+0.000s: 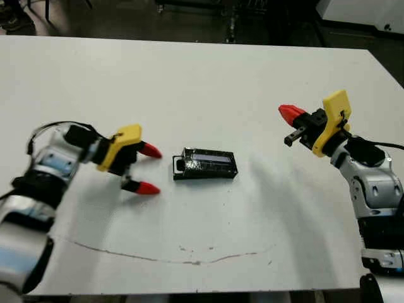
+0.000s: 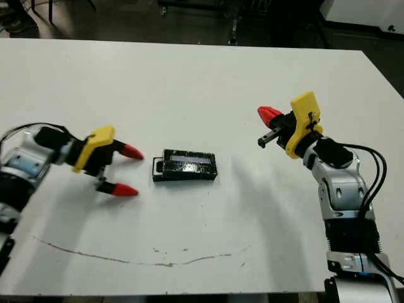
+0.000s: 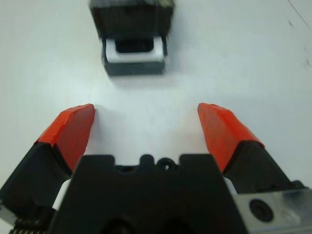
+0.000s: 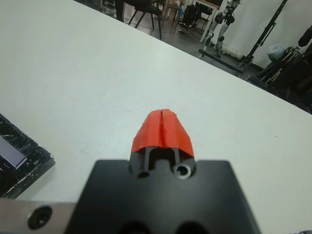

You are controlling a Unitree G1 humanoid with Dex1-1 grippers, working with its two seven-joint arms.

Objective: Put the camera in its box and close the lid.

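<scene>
The lid (image 1: 208,163) sits on the box (image 1: 178,168) now, glossy and streaked, but not squarely. At the end facing the left gripper (image 1: 146,168) a strip of white lining shows, uncovered. In the left wrist view that exposed end (image 3: 134,52) is plain: a white rim around something dark in the opening. That is probably the camera's end, though I cannot be sure; the camera is otherwise hidden under the lid.

So the step in hand looks like the closing. As I read it, the camera is in and the lid is on top but slid a little away from the left gripper. It needs a nudge toward that gripper, or a press down, to seat flush.

The left gripper hovers just beside the box's open end, fingers spread wide, red tips (image 3: 73,129) apart and pointing straight at it. The box lies dead ahead of those tips, a short reach beyond them, roughly on the line between the two fingers. It holds nothing.

The right gripper (image 1: 289,114) hangs well off the box's far end, raised above the white table (image 1: 202,76), tips pressed together and empty. From its wrist view a corner of the lid (image 4: 19,161) peeks in at the edge.

The next move calls for care: push the lid along its length without skidding the whole box.
</scene>
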